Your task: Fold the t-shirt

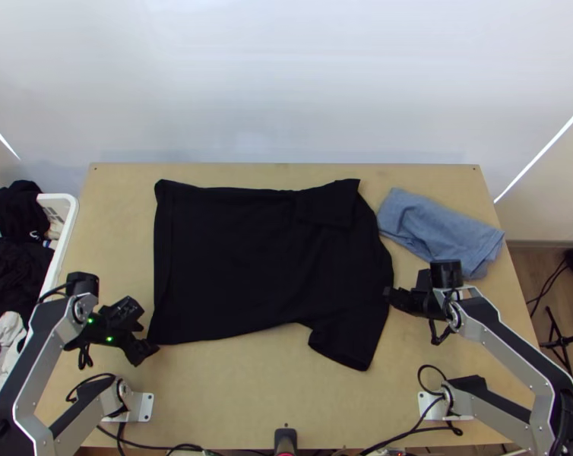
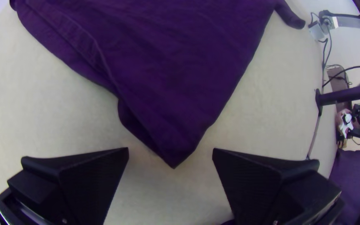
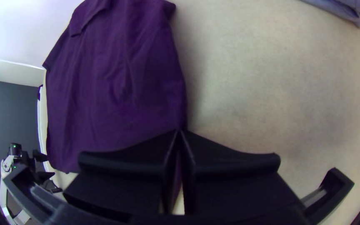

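While the black t-shirt (image 1: 233,262) lies spread on the worktop (image 1: 248,395), far sleeve (image 1: 324,207) turned in, folding looks early. Right gripper (image 3: 180,130): fingers closed, pinching shirt's neck-end edge. Left gripper (image 2: 171,148): wide open astride near hem corner (image 2: 173,156), cloth unheld. Next: close left, probably lift together.

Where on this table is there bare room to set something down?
Widest: between the black t-shirt and the near edge of the table. Narrower: between the white basket and the t-shirt, beyond the left gripper. Crowded: right side, where the t-shirt, blue cloth and right gripper sit close together.
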Available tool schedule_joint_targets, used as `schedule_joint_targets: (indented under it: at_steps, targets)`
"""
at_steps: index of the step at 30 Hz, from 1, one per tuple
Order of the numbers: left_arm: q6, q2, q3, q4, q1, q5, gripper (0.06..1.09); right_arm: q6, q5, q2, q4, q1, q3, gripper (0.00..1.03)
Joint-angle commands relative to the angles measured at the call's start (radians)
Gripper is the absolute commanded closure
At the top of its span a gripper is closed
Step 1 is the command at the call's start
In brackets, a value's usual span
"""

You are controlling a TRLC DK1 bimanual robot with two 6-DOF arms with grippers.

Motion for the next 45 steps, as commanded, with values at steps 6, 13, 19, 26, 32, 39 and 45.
schedule_joint_targets:
  at_steps: [6,13,19,26,32,39,45]
  targets:
    - [0.066,-0.051,-0.061,0.097,-0.011,-0.010,0.34,0.003,0.016,0.023,0.000,0.000,0.001,1.00]
    - [0.062,-0.054,-0.062,0.102,-0.022,-0.004,0.34,0.001,0.016,0.023,0.000,-0.011,0.000,1.00]
    - [0.026,-0.072,-0.049,0.123,-0.025,0.062,1.05,0.001,0.018,0.023,0.000,-0.014,0.001,1.00]
    - [-0.124,-0.064,0.022,0.185,-0.045,0.088,1.04,0.001,0.018,-0.040,-0.023,-0.026,0.084,1.00]
    - [-0.624,0.133,0.266,0.376,-0.082,0.163,1.04,-0.002,0.024,-0.061,-0.037,-0.001,0.408,1.00]
    - [-1.178,0.298,0.474,0.648,-0.114,0.108,1.05,-0.108,0.025,0.066,0.066,0.005,0.698,1.00]
    - [-1.344,0.443,0.735,0.639,-0.215,-0.073,1.05,-0.123,0.025,0.251,0.084,0.006,1.018,1.00]
